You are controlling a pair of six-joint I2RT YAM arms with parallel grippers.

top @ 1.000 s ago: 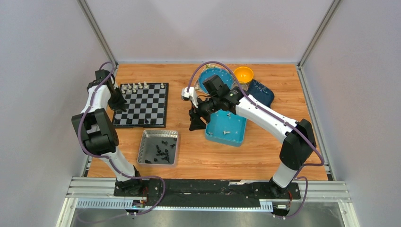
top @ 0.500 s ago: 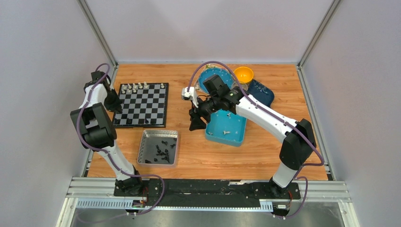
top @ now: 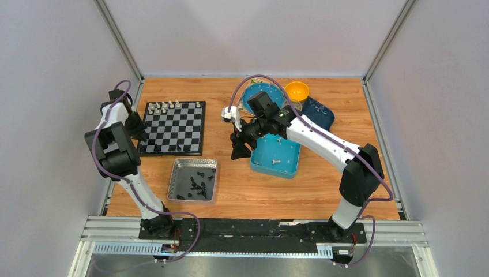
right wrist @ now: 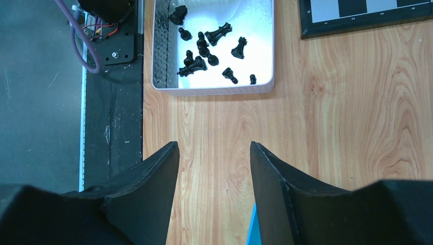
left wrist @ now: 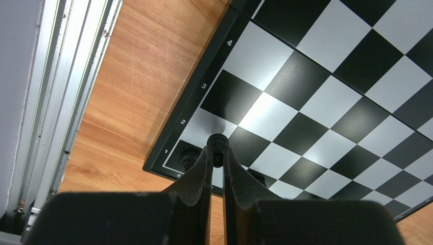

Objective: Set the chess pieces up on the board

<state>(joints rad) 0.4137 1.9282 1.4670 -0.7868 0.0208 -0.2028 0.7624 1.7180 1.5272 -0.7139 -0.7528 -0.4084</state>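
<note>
**Black piece point(left wrist: 218, 139) at board point(left wrist: 316, 92) corner**

Overhead: board point(top: 173, 128) lies left on the worktop point(top: 248, 190), cream pieces point(top: 164, 106) along its far row.
Left wrist: left end effector point(left wrist: 218, 152) clamps a black piece over its corner.
Right wrist: right end effector point(right wrist: 213, 148) apart.

In the left wrist view the left end effector point(left wrist: 218, 151) covers all but the round head of the black piece point(left wrist: 218, 139) pinched in it, so its kind cannot be told. A second dark piece point(left wrist: 189, 154) on the corner square is half hidden behind one finger, and the board point(left wrist: 316, 102) runs off the top and right edges. From above, the cream pieces point(top: 173, 105) are too small to name, while the right wrist view cuts the silver tray point(right wrist: 214, 91) at its top edge and shows only a sliver of the blue tray point(right wrist: 254, 232).
</note>
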